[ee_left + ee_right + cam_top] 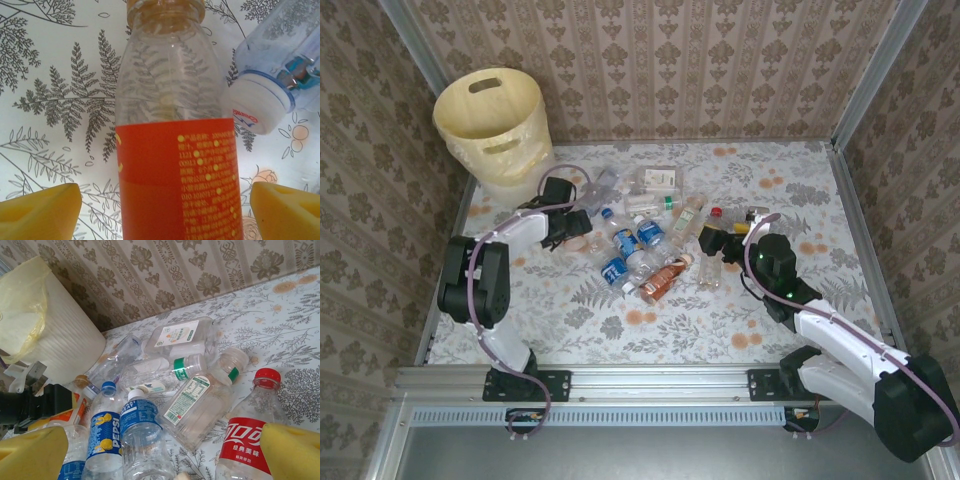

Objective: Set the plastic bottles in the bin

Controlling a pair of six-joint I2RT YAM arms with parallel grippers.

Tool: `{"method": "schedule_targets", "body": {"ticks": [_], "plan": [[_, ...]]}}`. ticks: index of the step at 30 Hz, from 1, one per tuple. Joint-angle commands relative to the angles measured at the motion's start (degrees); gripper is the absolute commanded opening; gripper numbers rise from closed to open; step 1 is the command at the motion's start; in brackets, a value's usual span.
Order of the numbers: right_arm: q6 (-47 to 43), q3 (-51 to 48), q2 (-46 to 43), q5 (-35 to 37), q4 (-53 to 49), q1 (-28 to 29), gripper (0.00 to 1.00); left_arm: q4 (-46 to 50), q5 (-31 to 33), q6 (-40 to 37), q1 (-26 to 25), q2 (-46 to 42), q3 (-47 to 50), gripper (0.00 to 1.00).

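Several plastic bottles [642,238] lie in a heap mid-table. The pale yellow bin [492,125] stands in the far left corner, lined with a thin bag [22,300]. My left gripper [570,232] is open astride an orange-labelled bottle [175,165], with a gap showing between the bottle and each yellow fingertip [45,210]. A blue-ringed bottle [272,85] lies just right of it. At the heap's right side my right gripper [718,243] is open, facing a Pepsi bottle [105,435], a blue-labelled bottle [145,440], a squarish clear bottle [200,405] and a red-labelled cola bottle [250,440].
Wallpapered walls [720,60] close in the table at the back and both sides. A metal rail [650,378] runs along the near edge by the arm bases. Bare floral tabletop [650,320] lies between the heap and the rail.
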State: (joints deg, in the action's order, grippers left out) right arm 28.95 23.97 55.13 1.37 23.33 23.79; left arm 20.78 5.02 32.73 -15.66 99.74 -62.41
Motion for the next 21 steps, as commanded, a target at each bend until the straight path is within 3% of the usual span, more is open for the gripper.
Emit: {"method": "schedule_targets", "body": {"ticks": [1, 10, 21], "plan": [[0.93, -0.67, -0.98, 1.54, -0.77, 0.2, 1.0, -1.12, -2.18, -2.7, 0.89, 1.93, -1.59, 0.87], [1.06, -0.79, -1.26, 1.93, -1.18, 0.21, 1.0, -3.56, -6.3, -2.99, 1.59, 4.52, -1.62, 0.79], [1.06, -0.92, -0.99, 1.92, -1.31, 0.25, 1.0, -3.56, -4.91, -4.47, 1.57, 7.04, -2.78, 0.74]]}}
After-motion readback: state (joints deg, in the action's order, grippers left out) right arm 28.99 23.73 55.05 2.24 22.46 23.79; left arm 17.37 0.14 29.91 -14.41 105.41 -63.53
